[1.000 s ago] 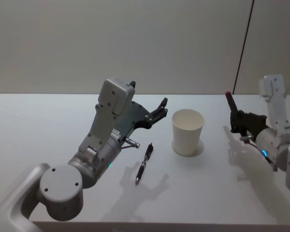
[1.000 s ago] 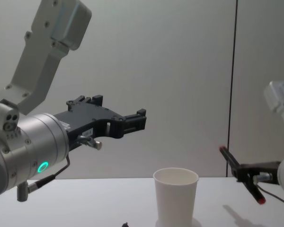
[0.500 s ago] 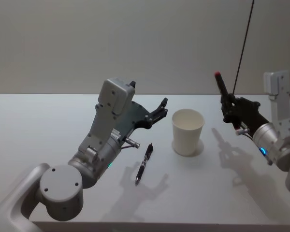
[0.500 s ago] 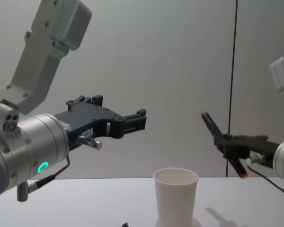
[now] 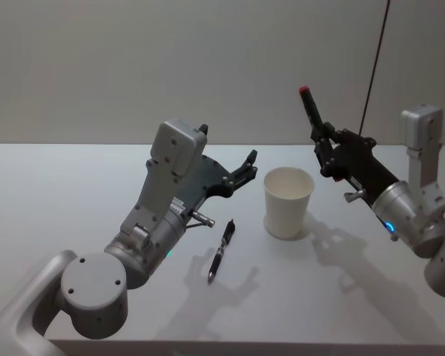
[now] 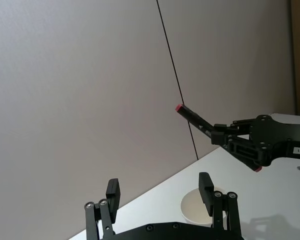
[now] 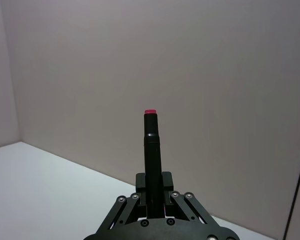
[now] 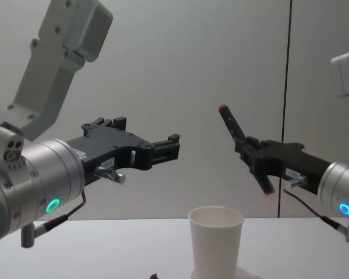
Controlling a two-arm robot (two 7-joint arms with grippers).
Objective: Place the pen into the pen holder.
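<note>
Alignment of the pen (image 8: 235, 131) with the cup (image 8: 216, 241) governs the coming move. The right pincer (image 8: 251, 157) is closed on the pen at about mid-length and holds it in the air, above the cup and to its right.

Long axis: tilted, not upright. In the chest view the upper red end leans left, toward the space over the cup's mouth. The lower end points down and right, ending above rim level and just right of the rim. The cup therefore lies down and left of the pincer. The head view suggests the pincer is also slightly farther back than the cup, but this near-far offset cannot be fixed exactly.

The cup stands upright on the surface (image 5: 74, 193), mouth open and nothing visible in it.

Judged requirement:
- carry the lower end left until it is over the mouth;
- bring the axis closer to upright;
- descend, then open.

A tilted entry could strike the rim, and a light paper cup would probably tip or slide.

The left pincer (image 5: 245, 169) is wide open and empty, hovering left of the cup. A second pen (image 5: 221, 251) lies flat on the surface, near and left of the cup, its axis running roughly near to far. The right arm has the pen and is close to the cup, so the move falls to it.
</note>
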